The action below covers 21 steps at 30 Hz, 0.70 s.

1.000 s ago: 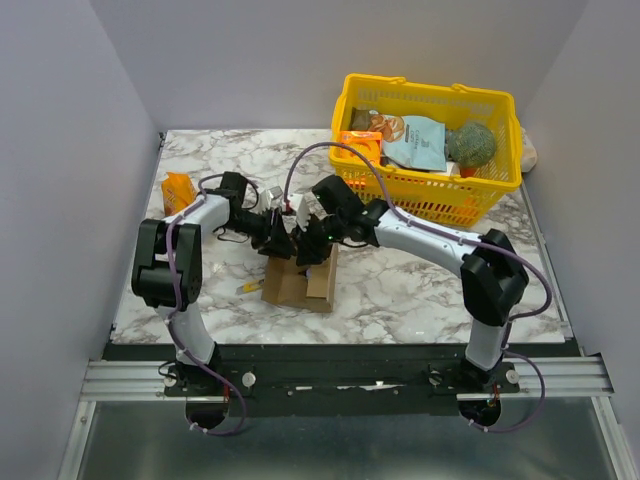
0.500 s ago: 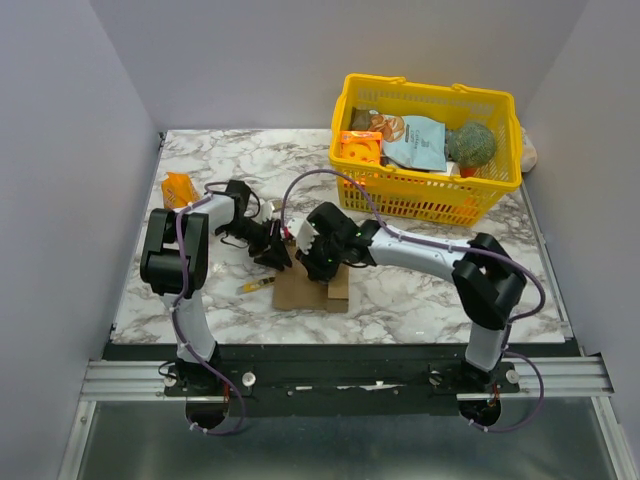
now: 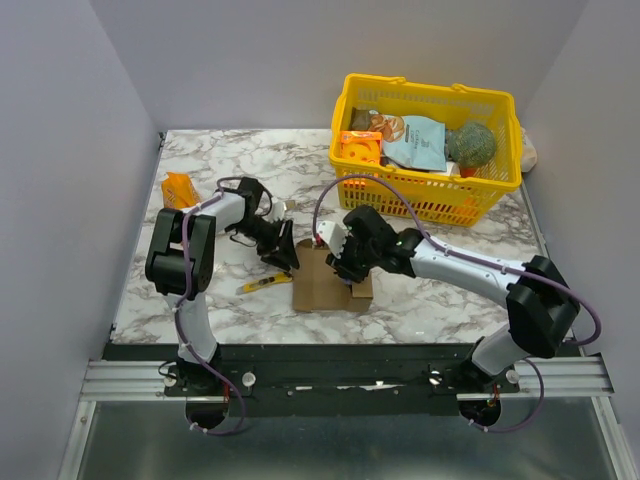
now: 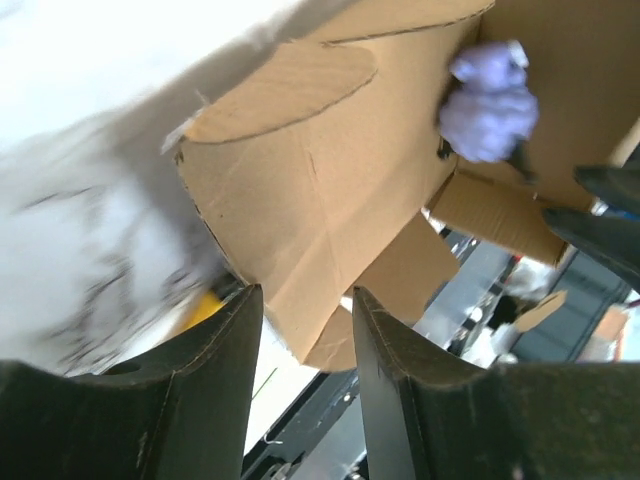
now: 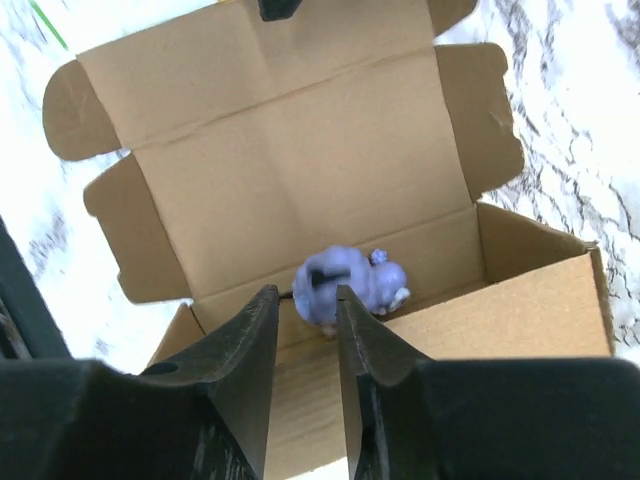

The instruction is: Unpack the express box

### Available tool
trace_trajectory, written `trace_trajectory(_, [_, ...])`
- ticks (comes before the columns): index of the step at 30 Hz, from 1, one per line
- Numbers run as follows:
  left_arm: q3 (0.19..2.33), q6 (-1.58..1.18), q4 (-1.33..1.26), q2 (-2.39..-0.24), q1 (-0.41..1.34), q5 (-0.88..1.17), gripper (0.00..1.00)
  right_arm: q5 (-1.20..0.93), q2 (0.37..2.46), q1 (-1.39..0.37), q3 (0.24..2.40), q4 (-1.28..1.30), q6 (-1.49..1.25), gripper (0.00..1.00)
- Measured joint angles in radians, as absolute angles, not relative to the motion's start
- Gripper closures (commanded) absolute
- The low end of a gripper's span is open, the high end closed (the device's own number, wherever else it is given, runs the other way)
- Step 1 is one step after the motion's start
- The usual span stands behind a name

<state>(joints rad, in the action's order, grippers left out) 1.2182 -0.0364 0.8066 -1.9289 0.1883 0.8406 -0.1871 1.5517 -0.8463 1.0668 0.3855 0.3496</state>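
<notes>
- Blur smears the left wrist view: the marble tabletop (image 3: 250,160) is only a white-grey smudge there. A yellow patch under the carton may be the yellow-handled tool (image 3: 262,284).
- Arms cover part of the express box (image 3: 315,290) from above, so its inside shows only in the two wrist views. The far end of each arm is cut off in its own wrist view, leaving just the dark fingers (image 4: 200,390).
- Express box: it lies open on the tabletop near the front middle, lid flap folded out flat, between the two pincers.
- Left pincer (image 4: 305,295): it is at the box's left side with its jaws standing apart. A corner of a cardboard flap shows in the gap.
- Right pincer (image 5: 305,292): it is over the right part of the box, pointing down into it. Its jaws are slightly parted with nothing clamped between them.
- A small purple toy (image 5: 350,283) lies on the box floor just beyond the right pincer's tips. Whether they touch it cannot be told.
- Count:
  - one express box
  - one purple toy
  - one yellow-handled tool, just left of the box
  - one orange packet (image 3: 178,190) at the far left, well apart from the box
  - one yellow basket (image 3: 440,205) at the far right, holding several packets and one broccoli head (image 3: 470,143)
</notes>
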Motion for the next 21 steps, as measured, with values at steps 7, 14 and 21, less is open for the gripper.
trace_trajectory(7, [1.276, 0.011, 0.829, -1.929, 0.270, 0.840, 0.45, -0.145, 1.545, -0.813, 0.972, 0.381, 0.456, 0.58])
trace_trajectory(14, [1.327, 0.054, 0.841, -1.903, 0.283, 0.870, 0.02, -0.126, 1.451, -0.791, 0.884, 0.381, 0.512, 0.47])
trace_trajectory(21, [1.303, -0.013, 0.792, -1.851, 0.336, 0.868, 0.01, -0.124, 1.405, -0.791, 0.875, 0.376, 0.598, 0.45])
